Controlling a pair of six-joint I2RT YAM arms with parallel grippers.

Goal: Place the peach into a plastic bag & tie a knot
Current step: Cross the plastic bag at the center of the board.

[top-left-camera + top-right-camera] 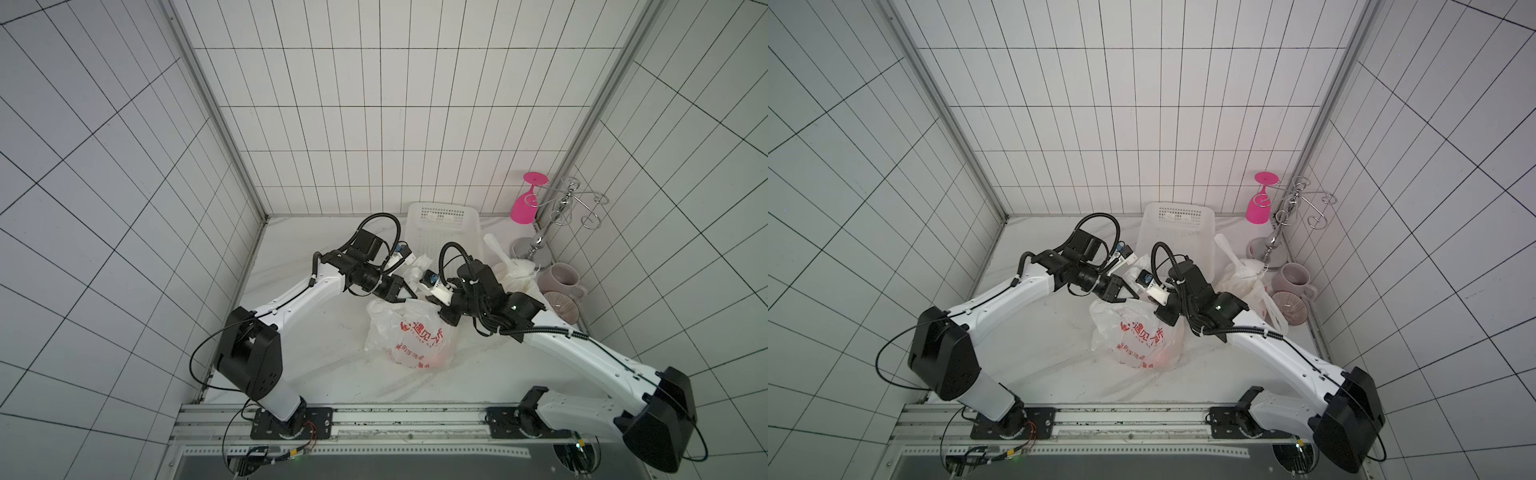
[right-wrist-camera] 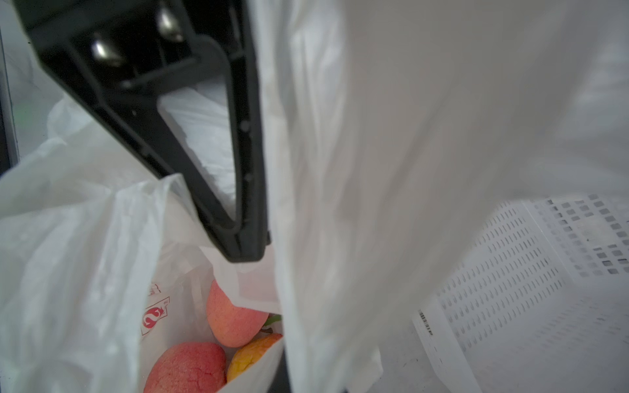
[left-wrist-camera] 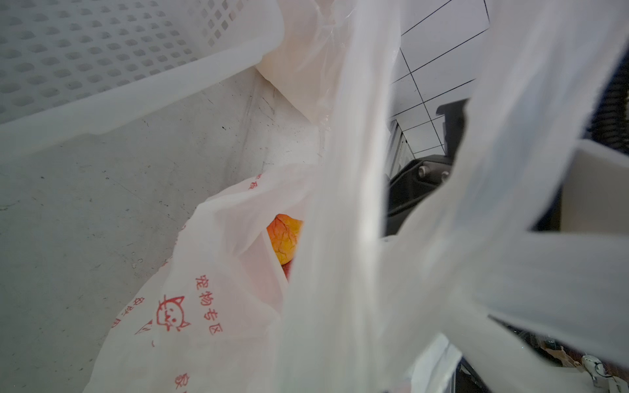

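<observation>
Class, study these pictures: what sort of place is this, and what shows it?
Probably a mock kitchen built for robot testing: tiled walls, a mug beside a rack holding a pink glass, and two robot arms mounted on a rail.

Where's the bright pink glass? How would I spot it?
Look to the far right corner of the table, where a shiny wire rack stands. The glass hangs upside down from one of its arms. It is the only hot-pink thing there; the mug below is much paler.
</observation>
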